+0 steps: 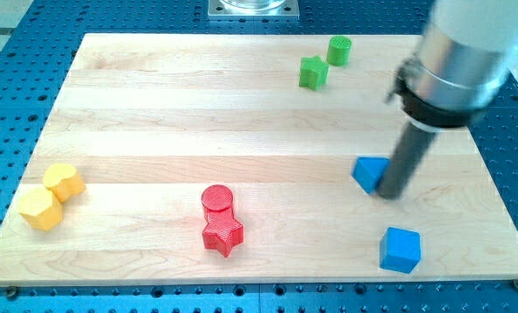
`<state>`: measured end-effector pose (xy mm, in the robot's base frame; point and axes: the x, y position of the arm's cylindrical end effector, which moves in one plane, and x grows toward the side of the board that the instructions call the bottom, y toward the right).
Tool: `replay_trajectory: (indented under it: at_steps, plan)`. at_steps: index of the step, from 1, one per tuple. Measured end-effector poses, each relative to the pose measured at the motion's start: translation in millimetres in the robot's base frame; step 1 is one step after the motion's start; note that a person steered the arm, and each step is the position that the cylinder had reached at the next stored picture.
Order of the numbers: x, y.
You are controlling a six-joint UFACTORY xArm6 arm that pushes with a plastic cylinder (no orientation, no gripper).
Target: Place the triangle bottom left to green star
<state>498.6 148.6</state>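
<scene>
My tip [389, 193] is down on the board [155, 96], pressed against the right side of the blue triangle [369, 173], which sits toward the board's right edge, about halfway up. The rod is a plain stick with nothing to open or close, and it clamps nothing.

Nearest the bottom edge, a blue cube [401, 249] lies toward the bottom right corner, below my tip and apart from it. A red star [222, 233] sits near the middle of the bottom edge, with a red cylinder [216, 201] touching it just above. By the left edge, low down, a yellow hexagon [40, 207] and a yellow heart [64, 182] touch each other.

Far off by the top edge, right of centre, stands the green star [313, 72], with a green cylinder [338, 50] just beside it, up and to the right. The triangle lies well below the green star and to its right. No containers are on the board.
</scene>
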Motion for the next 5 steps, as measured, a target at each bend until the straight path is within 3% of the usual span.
replay_trajectory:
  at_steps: [2, 3, 4, 5]
  plan:
    - [-95, -82]
    - [-120, -130]
    - [-73, -154]
    - [-111, -151]
